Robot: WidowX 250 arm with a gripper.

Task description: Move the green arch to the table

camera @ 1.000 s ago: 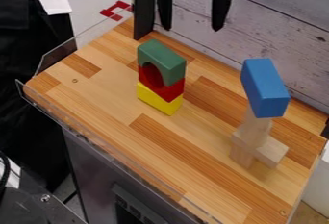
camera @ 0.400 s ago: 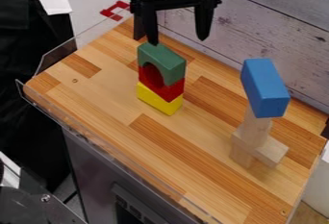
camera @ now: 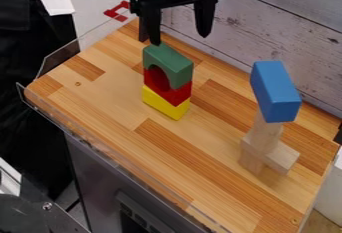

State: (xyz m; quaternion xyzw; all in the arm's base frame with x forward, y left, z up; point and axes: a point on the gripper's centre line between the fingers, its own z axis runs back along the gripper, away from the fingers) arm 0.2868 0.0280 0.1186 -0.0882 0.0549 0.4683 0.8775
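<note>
Centre the spread, empty black two-finger gripper (camera: 179,38) over the green arch (camera: 176,66), upper left of centre atop the red block (camera: 179,95) and yellow block (camera: 163,105), then pinch lightly and lift straight before lowering to the wooden table (camera: 100,102). Swing well clear of the blue block (camera: 274,92) perched on pale wooden blocks (camera: 267,144) at right, probably easily toppled.

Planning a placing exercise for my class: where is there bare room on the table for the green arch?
The table is bare between the green arch and the clear guard at picture left, and between the yellow block and the pale wooden blocks. It is crowded at the arch's stack, near the gripper, and around the blue block.
</note>
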